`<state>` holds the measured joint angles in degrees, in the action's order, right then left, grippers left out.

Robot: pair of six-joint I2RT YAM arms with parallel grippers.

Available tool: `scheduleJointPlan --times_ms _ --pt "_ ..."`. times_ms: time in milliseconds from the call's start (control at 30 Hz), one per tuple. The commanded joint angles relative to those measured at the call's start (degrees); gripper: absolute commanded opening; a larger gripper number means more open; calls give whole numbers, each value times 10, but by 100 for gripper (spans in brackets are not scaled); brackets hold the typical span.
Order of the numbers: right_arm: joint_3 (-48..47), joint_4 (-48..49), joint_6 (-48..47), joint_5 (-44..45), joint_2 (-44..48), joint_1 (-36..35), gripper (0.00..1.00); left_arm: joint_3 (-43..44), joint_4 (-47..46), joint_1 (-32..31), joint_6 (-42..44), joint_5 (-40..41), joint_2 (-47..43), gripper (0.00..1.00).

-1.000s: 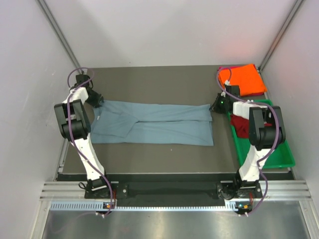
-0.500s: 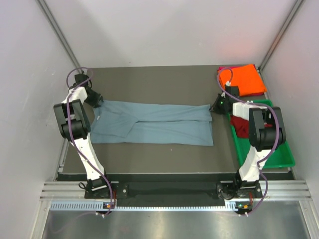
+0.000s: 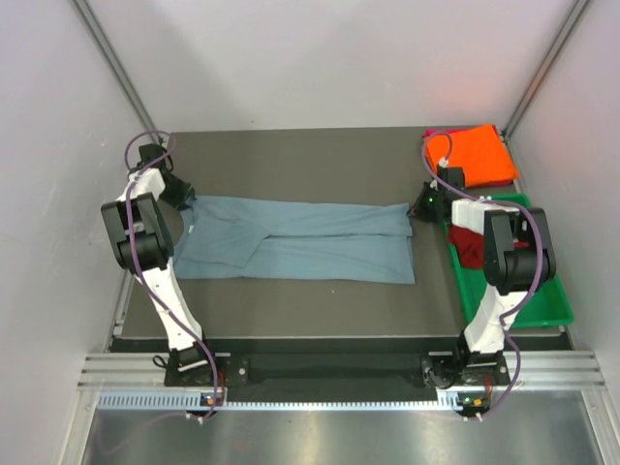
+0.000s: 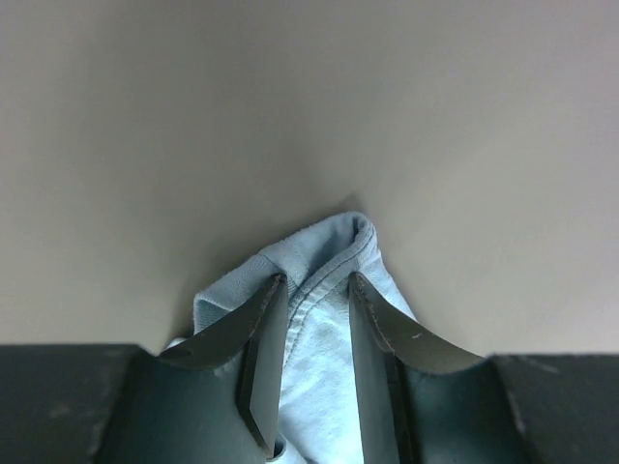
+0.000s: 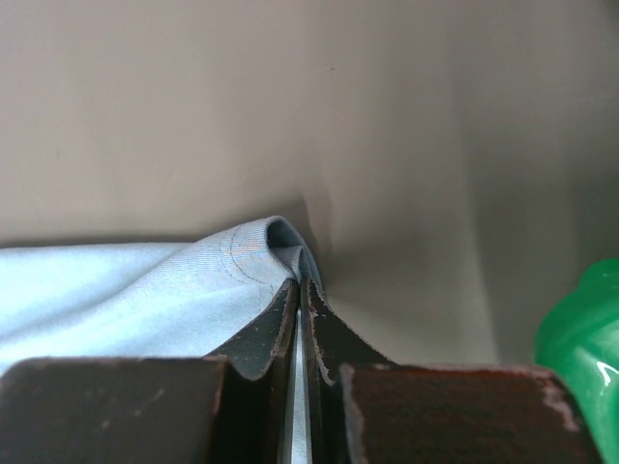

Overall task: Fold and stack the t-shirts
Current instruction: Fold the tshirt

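Note:
The dusty blue-grey t-shirt (image 3: 300, 242) lies stretched flat across the table as a long folded band. My left gripper (image 3: 187, 201) sits at its far left corner, and in the left wrist view the gripper (image 4: 314, 282) stands open with the shirt's hem (image 4: 329, 242) lying loose between the parted fingers. My right gripper (image 3: 415, 206) is shut on the shirt's far right corner, with the cloth (image 5: 145, 290) pinched at the fingertips of the gripper (image 5: 302, 285). The orange shirt (image 3: 480, 153) lies folded at the far right on top of the magenta-pink one (image 3: 431, 134). The dark red shirt (image 3: 472, 242) lies crumpled in the tray.
The green plastic tray (image 3: 523, 310) stands along the table's right edge, close to my right arm, and its rim (image 5: 580, 329) shows in the right wrist view. White walls close in the table on the left, right and back.
The left wrist has shifted slightly back and to the left at the shirt's corner. The shirt and the right arm have not moved.

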<state>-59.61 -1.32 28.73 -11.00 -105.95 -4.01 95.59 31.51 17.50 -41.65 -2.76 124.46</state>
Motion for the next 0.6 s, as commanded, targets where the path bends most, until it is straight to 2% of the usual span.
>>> scheduleJointPlan --times_ms 0,233,467,567 --pt "3 2 -7 6 30 -5 3 10 5 4 38 -14 10 37" --pt "-9 -2 -8 -1 22 -4 4 5 -16 4 89 -34 -17 42" --pt "-24 -12 -9 -3 18 -4 5 -2 -40 5 77 -65 9 41" --pt "-31 -18 -12 7 18 -4 3 12 -33 5 71 -60 27 23"
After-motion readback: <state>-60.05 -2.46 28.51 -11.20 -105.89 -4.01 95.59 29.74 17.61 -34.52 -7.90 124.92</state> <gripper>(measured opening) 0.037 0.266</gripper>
